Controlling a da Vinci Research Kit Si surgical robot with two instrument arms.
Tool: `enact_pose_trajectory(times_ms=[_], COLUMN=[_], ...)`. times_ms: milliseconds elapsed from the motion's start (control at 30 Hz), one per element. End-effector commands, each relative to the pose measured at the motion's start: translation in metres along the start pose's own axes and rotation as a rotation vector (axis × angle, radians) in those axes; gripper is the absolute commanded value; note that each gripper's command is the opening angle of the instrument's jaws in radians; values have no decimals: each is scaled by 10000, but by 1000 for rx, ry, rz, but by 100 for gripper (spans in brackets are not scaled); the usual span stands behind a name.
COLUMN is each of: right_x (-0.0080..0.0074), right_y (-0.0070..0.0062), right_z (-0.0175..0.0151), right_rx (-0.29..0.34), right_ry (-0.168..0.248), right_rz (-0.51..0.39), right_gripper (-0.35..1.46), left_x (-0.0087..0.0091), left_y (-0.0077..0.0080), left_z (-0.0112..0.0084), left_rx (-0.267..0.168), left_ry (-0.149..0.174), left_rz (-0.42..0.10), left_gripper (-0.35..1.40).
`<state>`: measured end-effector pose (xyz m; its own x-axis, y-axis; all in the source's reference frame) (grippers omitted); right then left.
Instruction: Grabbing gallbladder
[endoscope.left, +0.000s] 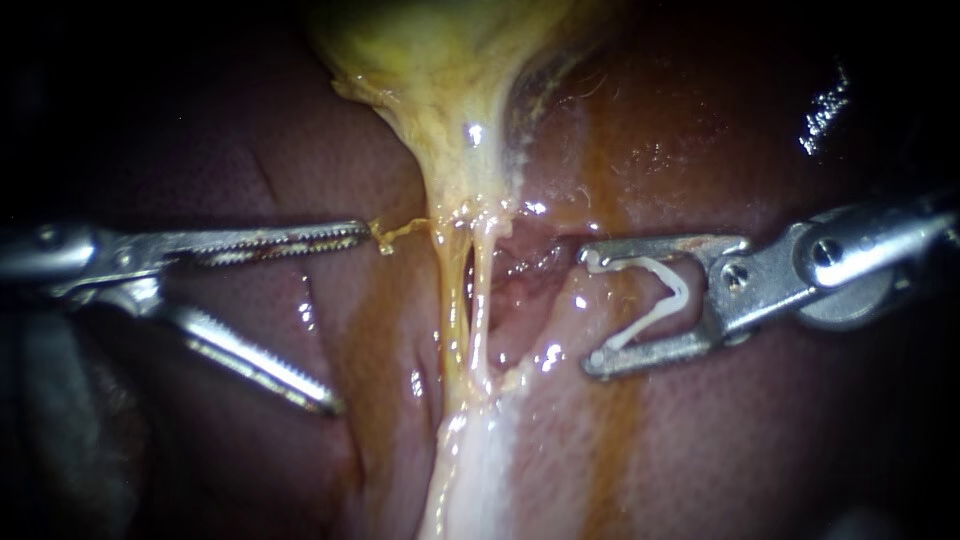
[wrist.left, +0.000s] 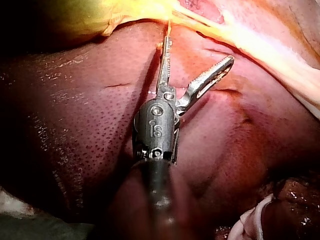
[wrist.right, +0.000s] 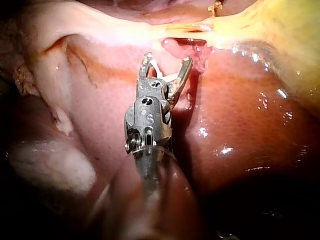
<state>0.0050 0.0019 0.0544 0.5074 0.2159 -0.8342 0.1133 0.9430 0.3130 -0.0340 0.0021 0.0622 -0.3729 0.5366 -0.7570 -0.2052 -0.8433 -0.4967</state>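
The yellow gallbladder (endoscope.left: 440, 60) hangs at the top centre and narrows into two pale tubes (endoscope.left: 458, 310) running down over the liver (endoscope.left: 250, 180). My left instrument (endoscope.left: 350, 320) lies left of them with its serrated jaws wide open and holding nothing. A thin yellow strand (endoscope.left: 400, 233) clings to its upper jaw tip. My right instrument (endoscope.left: 592, 308) stands right of the tubes, its jaws spread around a white V-shaped clip (endoscope.left: 655, 300). In the left wrist view the open jaws (wrist.left: 199, 52) lie just short of the gallbladder (wrist.left: 100, 15). The right wrist view shows the clip (wrist.right: 159, 67) in the jaws (wrist.right: 167, 60).
Dark red liver (wrist.left: 75, 125) lies under and around both instruments. A pink raw pocket (endoscope.left: 520, 270) opens between the tubes and my right instrument. Pale fatty tissue (endoscope.left: 470, 470) runs down from the tubes. Wet highlights (endoscope.left: 825, 110) gleam on the liver at the upper right.
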Motion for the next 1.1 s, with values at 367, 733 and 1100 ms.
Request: enact_pose_trajectory(times_ms=[367, 733, 1100], right_x=[0, 0, 0], right_y=[0, 0, 0], right_z=[0, 0, 0], right_rx=[0, 0, 0], right_ry=[0, 0, 0], right_rz=[0, 0, 0], right_gripper=[50, 50, 50], left_x=[25, 21, 13], left_y=[-37, -75, -75], left_z=[-9, 20, 22], left_rx=[11, 27, 42], left_ry=[1, 2, 2], left_rz=[-20, -22, -29], left_gripper=[79, 47, 22])
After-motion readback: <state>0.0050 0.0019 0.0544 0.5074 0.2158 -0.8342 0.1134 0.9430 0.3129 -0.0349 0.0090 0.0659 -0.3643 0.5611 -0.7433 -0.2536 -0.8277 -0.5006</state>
